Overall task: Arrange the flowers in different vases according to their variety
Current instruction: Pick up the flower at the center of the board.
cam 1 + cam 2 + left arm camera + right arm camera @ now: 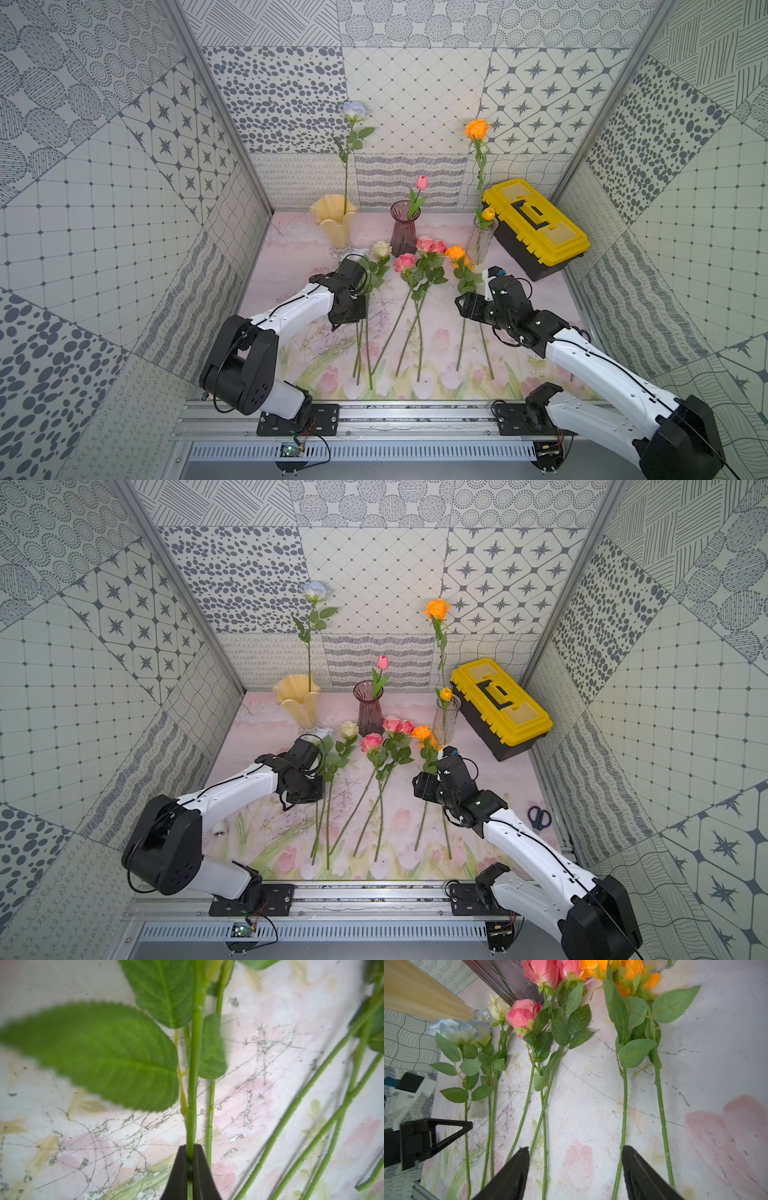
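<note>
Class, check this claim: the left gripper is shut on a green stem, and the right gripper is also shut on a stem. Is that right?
Not quite. The left gripper is shut on a green stem, but the right gripper is open and grips nothing, as the right wrist view shows.

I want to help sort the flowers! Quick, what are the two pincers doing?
Left pincer: shut on a green flower stem.
Right pincer: open, holding nothing.

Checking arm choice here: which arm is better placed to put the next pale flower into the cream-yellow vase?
Left. The left tool is shut on a green stem in the pale group, nearest the cream-yellow vase. The right tool is open and empty, by the orange stems.
</note>
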